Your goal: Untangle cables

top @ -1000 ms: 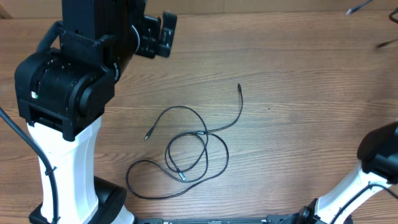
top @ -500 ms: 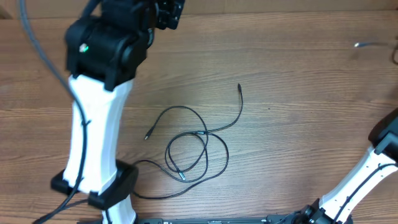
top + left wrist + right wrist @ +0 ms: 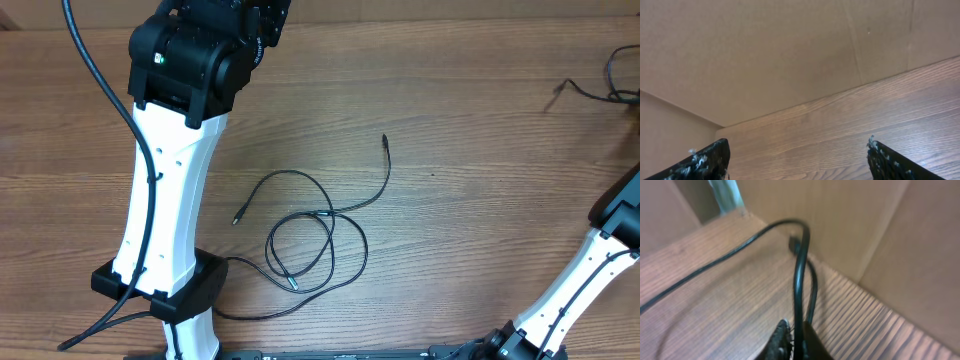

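Observation:
Thin black cables [image 3: 318, 238] lie in overlapping loops at the table's middle, with plug ends at the upper right [image 3: 384, 141], the left [image 3: 237, 218] and inside the loops [image 3: 291, 283]. One strand runs under the left arm's base. My left gripper [image 3: 797, 152] is open and empty, high at the table's far left edge, far from the loops. My right gripper [image 3: 795, 342] is shut on another black cable [image 3: 799, 265]. That cable also shows in the overhead view [image 3: 590, 93] at the far right. The right gripper itself is out of the overhead view.
The left arm's white column and base [image 3: 165, 290] stand just left of the loops. The right arm's white link [image 3: 590, 280] crosses the lower right corner. A brown cardboard wall [image 3: 765, 50] borders the table's far edge.
The left arm has swung to the right, and its gripper is a little lower. The cable at the far right has moved down and left into view. The middle loops have not moved.

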Motion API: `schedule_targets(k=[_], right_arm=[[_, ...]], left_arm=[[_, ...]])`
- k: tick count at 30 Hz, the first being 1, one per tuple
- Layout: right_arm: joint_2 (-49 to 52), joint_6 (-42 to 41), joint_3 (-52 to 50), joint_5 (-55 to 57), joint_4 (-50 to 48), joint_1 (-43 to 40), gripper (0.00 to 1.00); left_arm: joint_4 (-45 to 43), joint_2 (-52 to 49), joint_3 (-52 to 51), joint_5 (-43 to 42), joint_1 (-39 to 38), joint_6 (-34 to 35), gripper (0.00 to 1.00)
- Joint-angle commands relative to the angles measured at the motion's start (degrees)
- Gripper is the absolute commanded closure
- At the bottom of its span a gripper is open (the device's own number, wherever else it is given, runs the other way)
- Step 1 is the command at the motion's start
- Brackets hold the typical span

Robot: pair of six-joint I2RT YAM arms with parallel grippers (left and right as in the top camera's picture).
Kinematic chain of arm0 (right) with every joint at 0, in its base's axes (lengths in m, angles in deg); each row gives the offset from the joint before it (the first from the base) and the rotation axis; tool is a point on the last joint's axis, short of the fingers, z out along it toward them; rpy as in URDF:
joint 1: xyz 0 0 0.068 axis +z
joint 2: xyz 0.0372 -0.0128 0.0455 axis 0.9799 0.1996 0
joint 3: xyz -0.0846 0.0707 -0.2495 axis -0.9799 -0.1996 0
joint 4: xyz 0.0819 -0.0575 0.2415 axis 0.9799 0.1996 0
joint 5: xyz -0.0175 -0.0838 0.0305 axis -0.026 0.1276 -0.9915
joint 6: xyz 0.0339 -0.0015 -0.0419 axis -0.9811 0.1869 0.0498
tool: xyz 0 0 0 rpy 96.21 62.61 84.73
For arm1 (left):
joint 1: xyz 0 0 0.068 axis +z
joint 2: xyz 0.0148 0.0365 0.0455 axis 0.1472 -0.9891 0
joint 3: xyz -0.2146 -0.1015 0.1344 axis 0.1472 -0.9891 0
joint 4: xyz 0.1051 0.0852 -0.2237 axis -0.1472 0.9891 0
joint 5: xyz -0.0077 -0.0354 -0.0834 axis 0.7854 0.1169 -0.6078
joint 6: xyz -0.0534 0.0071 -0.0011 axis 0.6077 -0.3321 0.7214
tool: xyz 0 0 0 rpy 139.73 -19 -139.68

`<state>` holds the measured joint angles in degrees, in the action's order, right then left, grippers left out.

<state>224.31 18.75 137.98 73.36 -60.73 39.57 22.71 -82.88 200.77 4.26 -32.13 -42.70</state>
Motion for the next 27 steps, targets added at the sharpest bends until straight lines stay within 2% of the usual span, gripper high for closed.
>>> schedule_targets(k=[1,3,4,5,6,10,12,16,22,27], right_arm=[[2.84,-1.86,0.55,-0.98,1.22,0.22,0.89],[3.15,-1.86,0.55,-0.98,2.08,0.22,0.85],[3.21,-1.86,0.55,-0.98,2.23,0.22,0.65],[3.19,-1.88,0.57,-0.98,2.64,0.22,0.0],[2.73,-2.12,0.68,-1.18,3.5,0.22,0.0],[-2.03,-4.39,0.74,-7.34,4.72,1.25,0.0],[-6.1,-4.33,1.33,-11.23,4.63,2.47,0.0],[-15.91,-2.29,2.56,-11.93,6.64,6.56,0.0],[-31.17,-1.79,3.3,-12.2,17.59,15.08,0.0],[-37.46,-1.79,3.3,-17.11,27.39,23.96,0.0]], left_arm=[[0.09,0.72,0.26,1.49,-0.37,0.59,0.12],[0.44,0.72,0.26,1.49,-0.37,0.59,0.11],[0.61,0.72,0.26,1.49,-0.35,0.57,0.16],[0.92,0.72,0.26,1.49,-0.35,0.46,0.28],[1.16,0.72,0.26,1.49,-0.35,0.13,0.3],[1.09,0.72,0.26,1.49,-0.37,0.15,0.23],[1.2,0.72,0.26,1.49,-0.35,0.15,0.21],[1.84,0.72,0.26,1.46,-0.37,0.22,0.21],[3.04,0.72,0.26,1.49,-0.35,0.2,0.17],[2.97,0.72,0.26,1.49,-0.35,0.22,0.12]])
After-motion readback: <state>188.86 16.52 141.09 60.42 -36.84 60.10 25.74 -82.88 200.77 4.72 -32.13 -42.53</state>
